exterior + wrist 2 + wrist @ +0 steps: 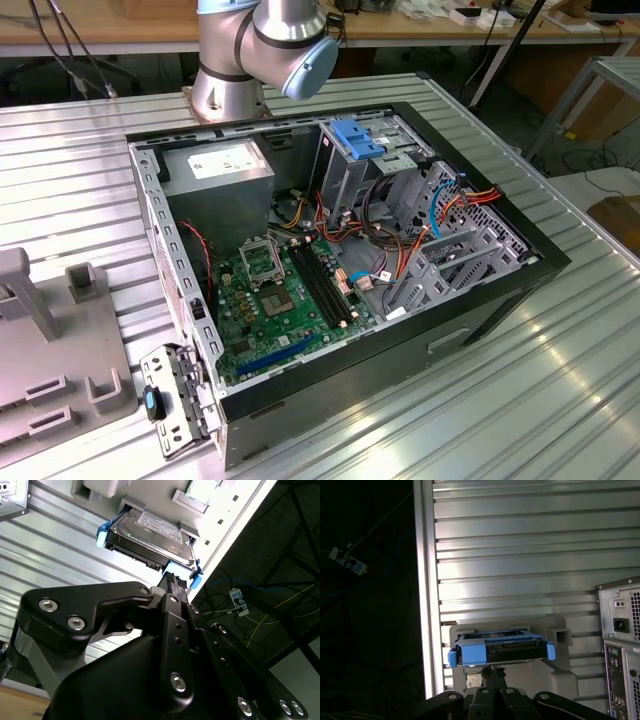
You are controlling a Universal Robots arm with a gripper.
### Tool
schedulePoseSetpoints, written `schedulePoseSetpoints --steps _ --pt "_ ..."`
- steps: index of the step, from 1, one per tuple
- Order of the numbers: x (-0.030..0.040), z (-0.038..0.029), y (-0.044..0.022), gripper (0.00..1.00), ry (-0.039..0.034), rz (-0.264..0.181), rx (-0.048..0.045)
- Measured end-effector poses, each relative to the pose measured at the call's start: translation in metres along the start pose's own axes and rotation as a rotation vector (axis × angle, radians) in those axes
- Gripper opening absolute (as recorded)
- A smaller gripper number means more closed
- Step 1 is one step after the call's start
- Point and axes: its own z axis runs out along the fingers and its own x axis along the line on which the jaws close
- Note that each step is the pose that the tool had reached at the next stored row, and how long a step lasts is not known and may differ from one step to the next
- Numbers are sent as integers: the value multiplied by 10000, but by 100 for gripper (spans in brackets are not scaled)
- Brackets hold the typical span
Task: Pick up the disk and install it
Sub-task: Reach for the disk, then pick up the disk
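Pointing at the near edge of the disk (150, 535), the tool (176, 582) is right up against it, and it is shut. The disk sits in a grey holder (562, 635) on the ribbed metal surface (520, 555), near the computer case (620, 630). It looks heavy, hard and easy to hurt, so I think the blue rails (470, 652) are the best place to hold.

The arm (250, 50) was silver-grey metal with fat rounded joints, pale blue cap (312, 62) on 1 joint. The gripper (175, 584) was matte black: angular linkage bars (100, 605), round silver screws (47, 604) at pivots. Both wrist views showed these bars.
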Motion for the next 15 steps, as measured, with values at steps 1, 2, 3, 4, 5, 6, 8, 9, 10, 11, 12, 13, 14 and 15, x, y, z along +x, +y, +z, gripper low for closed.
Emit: schedulePoseSetpoints --steps 1,2,3,4,5,6,8,9,10,11,12,13,14,15 --pt "0 0 0 11 0 0 0" --pt "0 1 0 11 0 0 0" --pt "0 1 0 11 0 0 0" --pt "0 1 0 11 0 0 0" --pt "0 1 0 11 0 0 0" --pt "0 1 0 11 0 0 0" --pt "0 2 0 11 0 -1 0" --pt "0 2 0 11 0 -2 0" --pt "0 2 0 11 0 -11 0" --pt "0 2 0 11 3 -87 -3" --pt "1 2 1 11 7 -178 -4" --pt "1 2 1 11 10 -262 -6" --pt "1 3 1 11 13 -336 -7" --pt "1 2 1 11 17 -410 -8"
